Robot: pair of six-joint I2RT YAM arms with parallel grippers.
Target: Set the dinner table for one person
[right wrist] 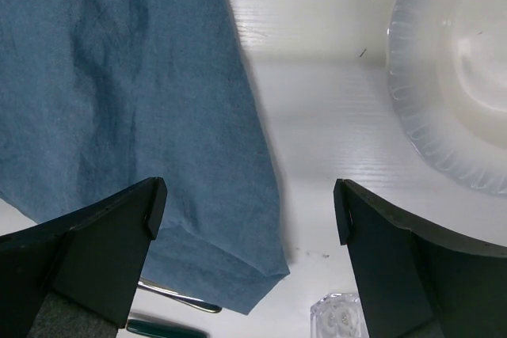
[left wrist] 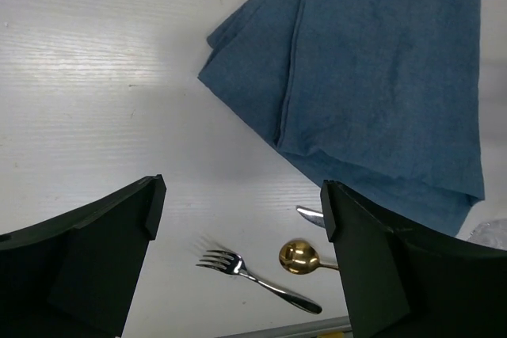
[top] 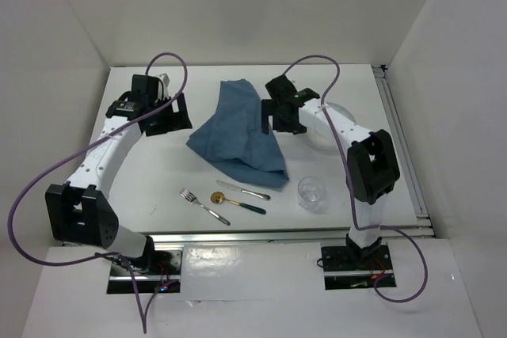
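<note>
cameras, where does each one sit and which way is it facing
Top external: above and behind the arms, looking down at the table; both arms and their bases show.
Left wrist: on the left hand, looking down at the cloth, fork and spoon; its open fingers show.
Right wrist: on the right hand, looking down at the cloth's edge and the plate; its open fingers show.
Shared: both wrist views catch the cloth.
</note>
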